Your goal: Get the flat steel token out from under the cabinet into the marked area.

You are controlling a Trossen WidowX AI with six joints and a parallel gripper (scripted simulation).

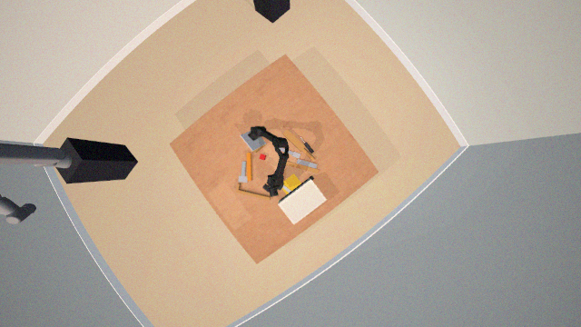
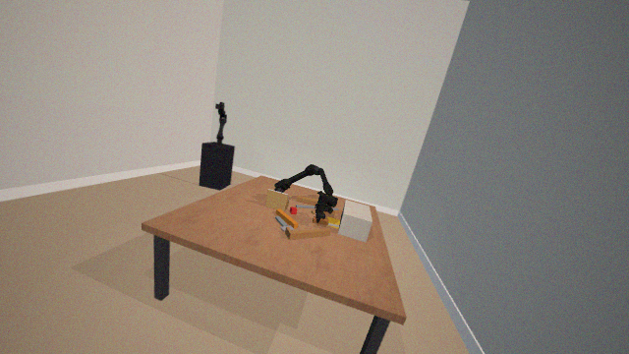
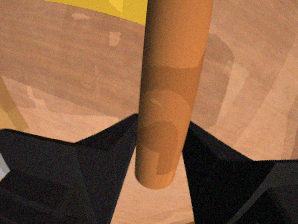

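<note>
The white cabinet [image 1: 301, 202] [image 2: 356, 221] stands toward one side of the table. A yellow patch [image 1: 291, 182] [image 2: 334, 222] [image 3: 100, 7] lies in front of it; I take it to be the marked area. A small pale piece shows beside the patch, too small to identify. My gripper [image 1: 272, 193] [image 2: 319, 217] [image 3: 160, 121] is low in front of the cabinet, beside the patch. It is shut on an orange-brown round rod [image 3: 175, 45], whose near end shows between the fingers; its far end is out of the wrist view. I cannot make out the steel token.
A red cube [image 1: 262, 157] [image 2: 293, 210], an orange bar [image 1: 249, 167] [image 2: 286, 218] and a grey tool [image 1: 242, 173] lie on one side. A wooden strip [image 1: 255, 194] [image 2: 310, 235] lies near the gripper. More strips and a dark-handled tool [image 1: 307, 145] lie across the arm.
</note>
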